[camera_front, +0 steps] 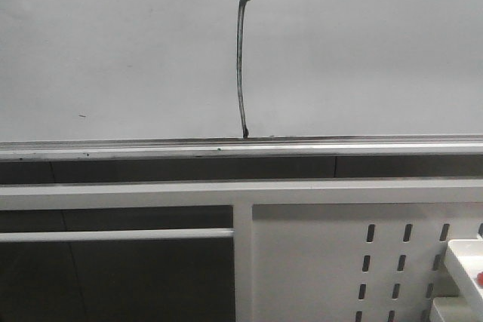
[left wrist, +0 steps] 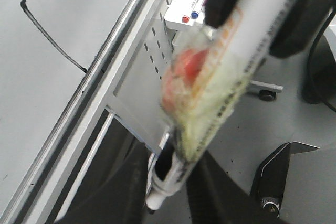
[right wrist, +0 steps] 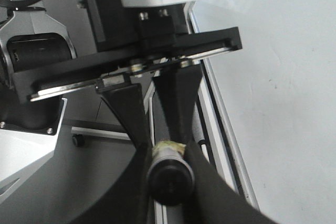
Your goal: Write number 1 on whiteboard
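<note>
My right gripper is clamped around a black marker, my left gripper squeezes a blurred white marker, and the number 1 stands finished mid-whiteboard, its foot touching the silver rail along the lower edge.

Front view: close, facing whiteboard squarely. Both wrist views: oblique, near; left shares number 1 with front.
</note>
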Action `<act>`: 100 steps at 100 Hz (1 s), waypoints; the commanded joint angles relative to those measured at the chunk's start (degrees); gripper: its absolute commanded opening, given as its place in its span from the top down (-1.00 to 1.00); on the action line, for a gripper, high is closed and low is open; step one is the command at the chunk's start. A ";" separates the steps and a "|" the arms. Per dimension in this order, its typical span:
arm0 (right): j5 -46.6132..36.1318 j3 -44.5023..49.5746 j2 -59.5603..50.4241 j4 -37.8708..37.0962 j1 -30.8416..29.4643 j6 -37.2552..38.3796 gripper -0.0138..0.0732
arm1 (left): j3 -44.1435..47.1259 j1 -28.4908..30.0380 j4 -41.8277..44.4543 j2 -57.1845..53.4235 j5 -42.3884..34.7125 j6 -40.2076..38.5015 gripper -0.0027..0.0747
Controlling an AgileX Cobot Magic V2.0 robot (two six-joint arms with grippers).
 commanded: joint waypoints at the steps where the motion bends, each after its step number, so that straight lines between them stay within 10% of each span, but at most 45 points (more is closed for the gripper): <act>1: -0.63 -1.90 -0.74 1.08 -0.08 -0.09 0.86 | -2.19 0.04 1.09 0.03 -4.66 -0.12 0.78; 43: 2.73 -1.90 -0.74 1.08 -0.08 -0.09 0.86 | -2.19 0.04 -1.82 0.03 -5.16 -0.12 0.97; 100: 2.72 -1.90 -0.74 1.08 -0.08 -0.09 0.86 | -2.19 0.04 -4.51 0.03 -5.24 -0.12 0.50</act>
